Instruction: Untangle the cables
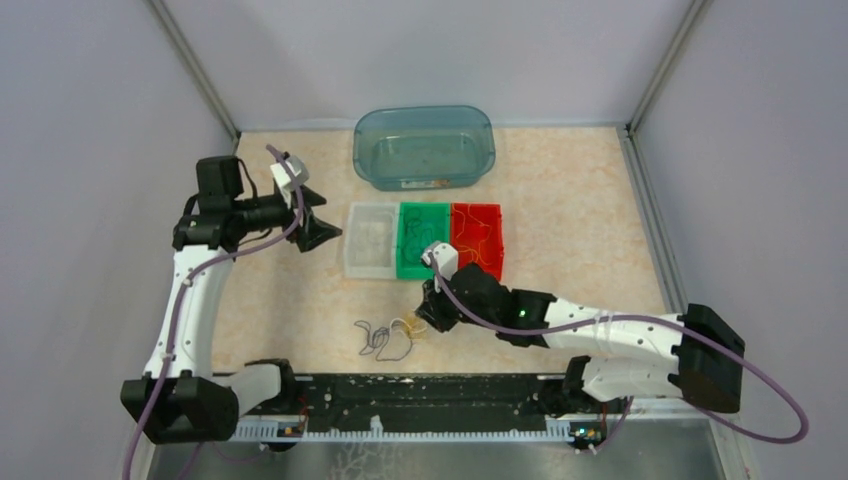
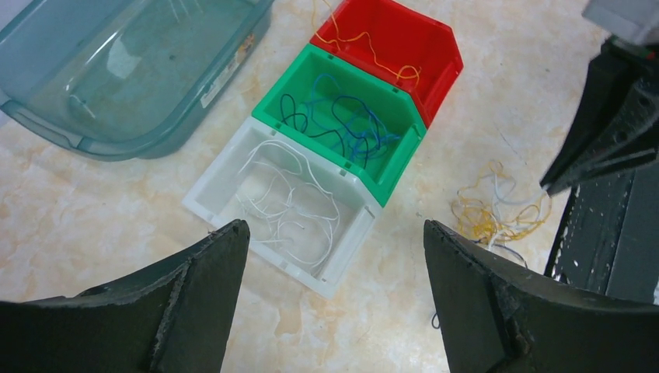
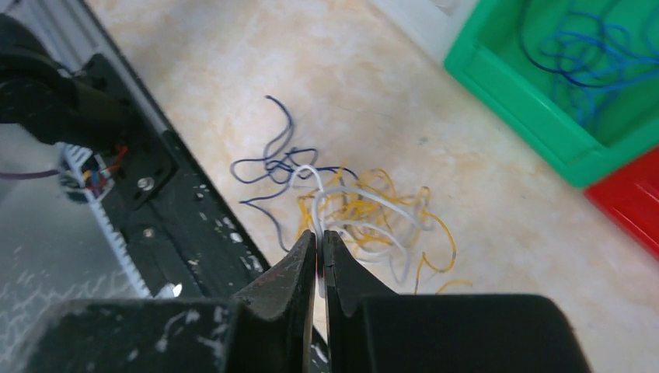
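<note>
A tangle of thin cables (image 1: 388,338), yellow-orange, white and dark blue, lies on the table near the front rail. In the right wrist view the tangle (image 3: 365,214) spreads just beyond my right gripper (image 3: 320,235), whose jaws are shut on one white cable (image 3: 314,203) rising out of the knot. From above, the right gripper (image 1: 428,317) sits at the tangle's right end. My left gripper (image 1: 320,216) hangs open just to the left of the bins, holding nothing. In its own view the open left gripper (image 2: 335,225) looks down past the white bin, with the tangle (image 2: 497,214) off to the right.
Three small bins stand side by side: a white bin (image 2: 350,264) with white wires, a green bin (image 2: 392,175) with blue and dark wires, and a red bin (image 2: 443,54) with yellow-orange wires. A translucent blue tub (image 1: 424,112) stands behind them. The black rail (image 1: 420,392) borders the near edge.
</note>
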{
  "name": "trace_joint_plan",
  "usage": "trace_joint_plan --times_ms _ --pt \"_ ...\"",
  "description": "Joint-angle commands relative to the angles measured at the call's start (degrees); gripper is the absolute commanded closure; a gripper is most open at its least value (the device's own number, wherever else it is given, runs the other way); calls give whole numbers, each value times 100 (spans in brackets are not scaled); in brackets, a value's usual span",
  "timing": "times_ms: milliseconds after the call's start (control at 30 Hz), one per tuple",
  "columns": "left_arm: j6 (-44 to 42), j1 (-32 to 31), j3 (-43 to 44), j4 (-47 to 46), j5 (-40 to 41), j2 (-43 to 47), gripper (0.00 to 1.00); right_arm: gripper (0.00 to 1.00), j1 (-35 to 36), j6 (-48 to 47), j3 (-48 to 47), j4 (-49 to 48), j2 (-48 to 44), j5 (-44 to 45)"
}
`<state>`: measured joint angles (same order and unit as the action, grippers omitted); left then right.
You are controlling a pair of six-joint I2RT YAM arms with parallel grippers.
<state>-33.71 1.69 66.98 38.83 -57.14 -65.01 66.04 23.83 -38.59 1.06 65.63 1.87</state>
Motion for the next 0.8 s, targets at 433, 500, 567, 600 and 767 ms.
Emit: trace_joint_plan --times_ms 433,500,567,600,767 --pt "359 -242 -343 -601 -9 244 7 48 314 -2152 -992 -179 192 -373" --pt "1136 -40 -363 -1307 100 234 7 45 408 -2874 -1176 -190 609 -966" --pt "1587 164 -224 -1610 195 76 7 43 536 -3778 -1452 141 1047 -1397" --pt "1685 217 -130 -1626 266 -10 7 42 595 -4350 -1604 331 1338 -1470" --pt "1782 327 211 -1379 369 -265 7 39 962 -6245 -2298 1354 2382 -1106"
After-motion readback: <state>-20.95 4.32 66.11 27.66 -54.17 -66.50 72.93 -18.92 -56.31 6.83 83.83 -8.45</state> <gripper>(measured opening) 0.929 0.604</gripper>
